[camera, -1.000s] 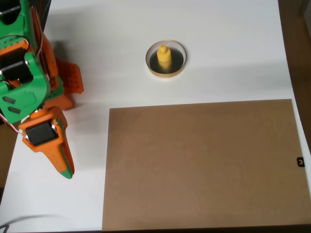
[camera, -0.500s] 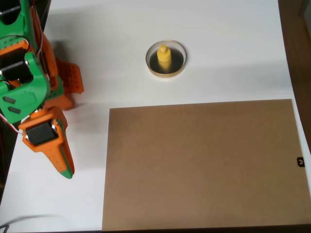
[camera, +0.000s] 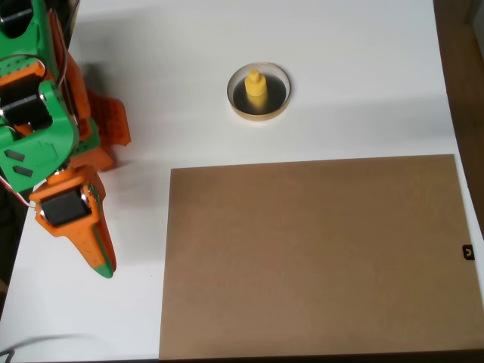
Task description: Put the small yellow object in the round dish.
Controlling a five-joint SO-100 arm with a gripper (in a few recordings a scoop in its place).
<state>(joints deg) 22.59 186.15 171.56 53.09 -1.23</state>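
overhead view: yellow piece (camera: 256, 84) upright in dish (camera: 259, 92), near table (camera: 355, 68) far edge, centre. gripper (camera: 102, 265) at left edge, well apart, fingers together, empty. task looks done. risk: any careless sweep of the arm could knock the dish.

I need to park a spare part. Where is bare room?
The brown rectangular board is bare. So is the white table right of the round cream-rimmed dish holding the small yellow piece. The left edge is crowded by the orange-green arm.
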